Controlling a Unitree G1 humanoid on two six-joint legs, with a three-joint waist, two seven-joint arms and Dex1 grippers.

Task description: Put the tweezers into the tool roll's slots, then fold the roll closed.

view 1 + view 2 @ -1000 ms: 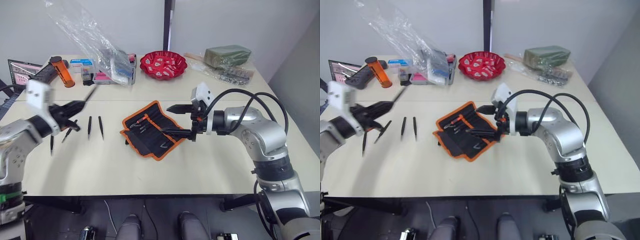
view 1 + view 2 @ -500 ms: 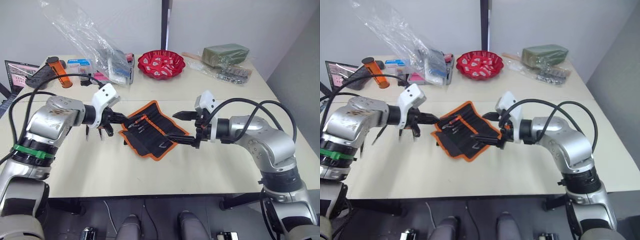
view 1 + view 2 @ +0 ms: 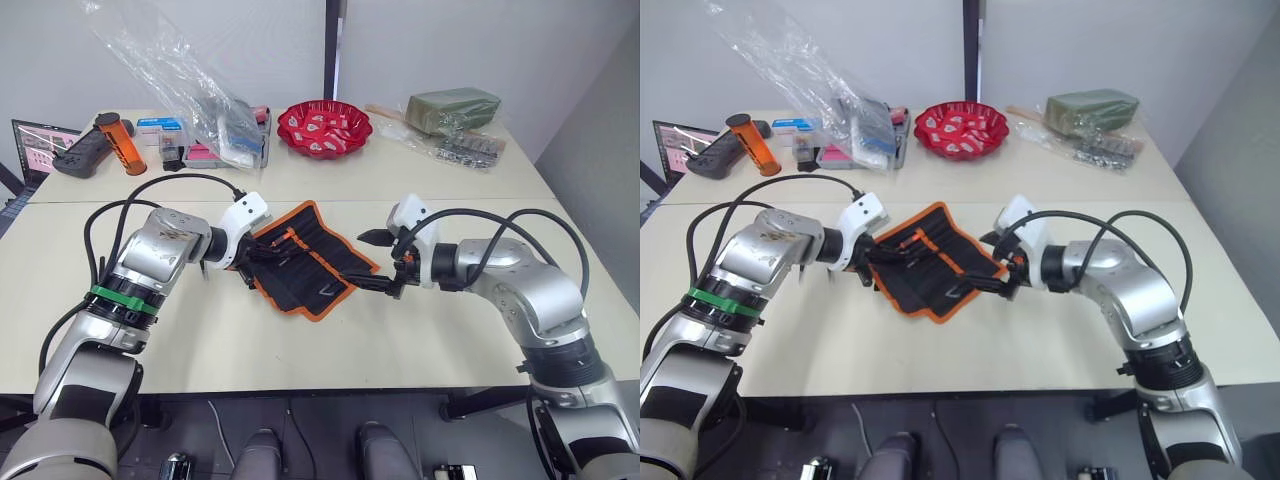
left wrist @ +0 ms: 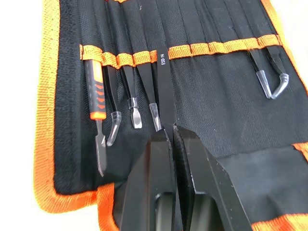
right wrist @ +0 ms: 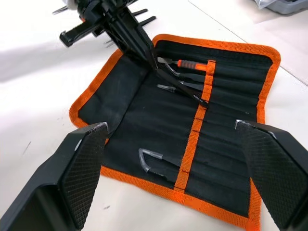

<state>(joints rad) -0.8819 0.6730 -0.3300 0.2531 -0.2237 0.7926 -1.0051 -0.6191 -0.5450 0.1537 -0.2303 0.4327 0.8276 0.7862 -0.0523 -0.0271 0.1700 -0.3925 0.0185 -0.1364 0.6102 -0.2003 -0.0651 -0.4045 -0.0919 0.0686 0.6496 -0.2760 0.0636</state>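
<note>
While the tool roll point(image 3: 303, 255) lies unfolded on the pale table point(image 3: 420, 190), the left gripper point(image 4: 169, 132) pinches a slim black tweezer point(image 4: 164, 86), its tip under the orange band of the slots point(image 4: 192, 48). Beside it sit an orange-handled tool point(image 4: 97, 98) and other tweezers (two more at the far end point(image 4: 269, 79)). The right gripper point(image 5: 166, 163) hangs over the roll's opposite edge, fingers point(image 5: 82, 166) spread wide, holding nothing.

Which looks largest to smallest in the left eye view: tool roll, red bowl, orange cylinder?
1. tool roll
2. red bowl
3. orange cylinder
The bowl and cylinder stand farther from the camera, so their true sizes are less certain.
</note>
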